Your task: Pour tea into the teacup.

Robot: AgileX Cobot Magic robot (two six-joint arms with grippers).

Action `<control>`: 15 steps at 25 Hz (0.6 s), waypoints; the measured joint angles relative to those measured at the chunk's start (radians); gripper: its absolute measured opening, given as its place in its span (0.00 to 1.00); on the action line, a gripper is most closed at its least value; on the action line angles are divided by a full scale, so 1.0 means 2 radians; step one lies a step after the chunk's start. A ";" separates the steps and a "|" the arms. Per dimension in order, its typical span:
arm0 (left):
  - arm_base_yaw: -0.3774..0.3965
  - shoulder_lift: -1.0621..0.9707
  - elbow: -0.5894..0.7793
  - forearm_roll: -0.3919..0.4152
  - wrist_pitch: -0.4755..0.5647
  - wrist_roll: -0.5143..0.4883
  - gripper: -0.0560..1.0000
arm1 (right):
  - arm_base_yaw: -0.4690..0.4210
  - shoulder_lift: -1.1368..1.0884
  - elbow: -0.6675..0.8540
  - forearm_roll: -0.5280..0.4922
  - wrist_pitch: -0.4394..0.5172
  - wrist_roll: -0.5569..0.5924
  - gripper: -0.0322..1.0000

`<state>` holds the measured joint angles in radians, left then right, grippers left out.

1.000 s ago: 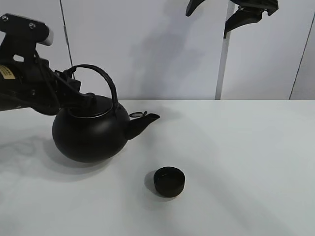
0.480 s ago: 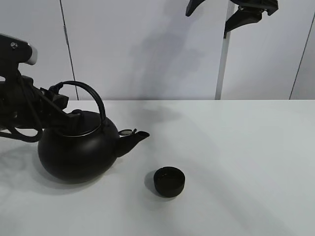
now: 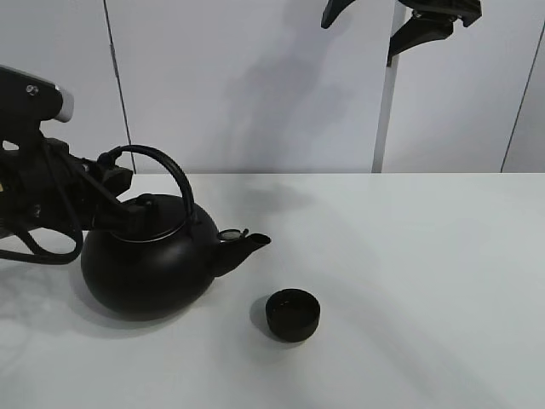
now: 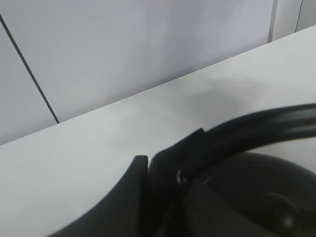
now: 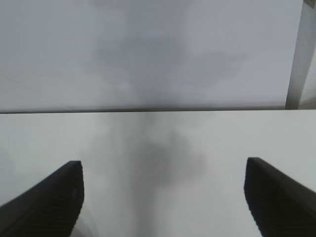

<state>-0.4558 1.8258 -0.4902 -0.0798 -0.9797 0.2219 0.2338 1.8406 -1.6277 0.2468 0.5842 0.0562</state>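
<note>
Observed: the teacup (image 3: pixel 293 314) stands upright on the white worktop (image 3: pixel 426 281), mouth up. It is round and shows no handle, so it has no long axis across the worktop and no facing direction; its only axis is vertical. The dark inside is visible from above, but any contents cannot be made out.

Taking the teacup as reference: the black kettle (image 3: pixel 146 266) is to its left and slightly farther back, near but apart from it. The kettle's spout (image 3: pixel 244 246) points right and a little toward the camera, roughly at the teacup, with its tip stopping short of the cup's rim. The kettle's long axis, body to spout, runs left to right across the worktop. Its body appears about level; whether the base rests on the worktop cannot be told.

The left gripper (image 3: pixel 115 175), farther left of the teacup than the kettle, is clamped on the rear part of the kettle's arched handle (image 3: pixel 162 162). The left wrist view shows a dark finger (image 4: pixel 126 197) pressed against the handle (image 4: pixel 256 126).

The right gripper (image 5: pixel 163 197) has its fingers wide apart, with only bare worktop between them. In the exterior high view it (image 3: pixel 400 21) hangs high above and to the right of the teacup.
</note>
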 joint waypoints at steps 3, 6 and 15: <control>0.000 0.000 0.000 0.003 0.001 -0.002 0.15 | 0.000 0.000 0.000 0.000 0.000 0.000 0.62; 0.000 0.000 0.000 0.004 0.001 -0.004 0.15 | 0.000 0.000 0.000 0.000 0.000 0.000 0.62; 0.000 0.000 0.000 0.005 0.016 -0.010 0.15 | 0.000 0.000 0.000 0.000 0.000 0.000 0.62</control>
<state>-0.4558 1.8258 -0.4902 -0.0691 -0.9472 0.2010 0.2338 1.8406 -1.6277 0.2468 0.5842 0.0562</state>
